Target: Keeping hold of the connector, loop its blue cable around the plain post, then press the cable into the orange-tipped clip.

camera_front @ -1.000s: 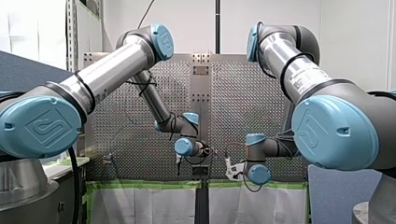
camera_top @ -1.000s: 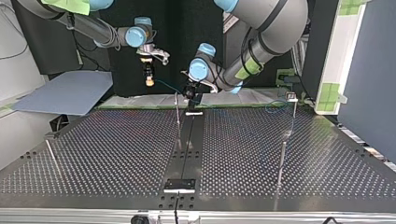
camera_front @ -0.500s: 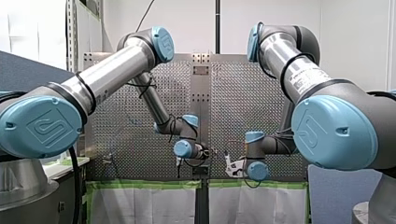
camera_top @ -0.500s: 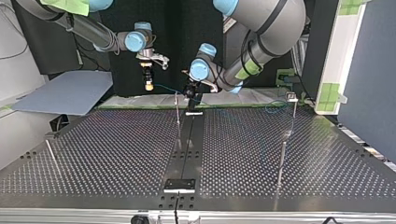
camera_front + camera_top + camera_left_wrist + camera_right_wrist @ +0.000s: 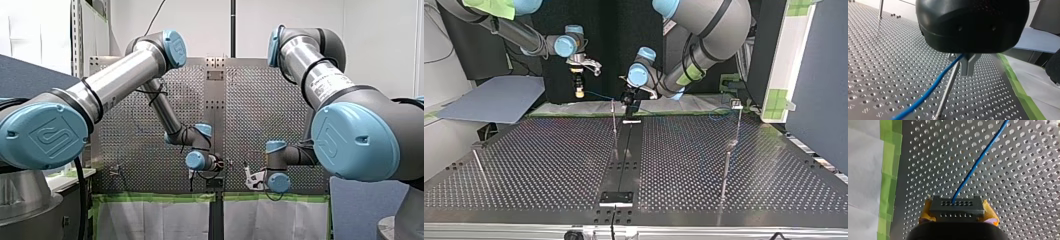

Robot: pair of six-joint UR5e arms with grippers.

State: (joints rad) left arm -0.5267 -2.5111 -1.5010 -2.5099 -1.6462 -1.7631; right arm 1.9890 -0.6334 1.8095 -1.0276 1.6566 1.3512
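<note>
My right pincer (image 5: pixel 958 208) clamped on connector (image 5: pixel 957 204), yellow pads either side, near desk (image 5: pixel 1023 182) edge on arms' side. Cable (image 5: pixel 978 162) runs to my left pincer. My left pincer (image 5: pixel 963 60) closed round cable just beside post (image 5: pixel 948 90); I judge to steer loop. Clip not made out.

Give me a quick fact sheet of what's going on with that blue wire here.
Right end effector: yellow pads clamped on the connector, above the perforated table
Blue cable: leaves the connector, reaches my left end effector
Plain post: upright, close beside the cable, just ahead of my left end effector
</note>
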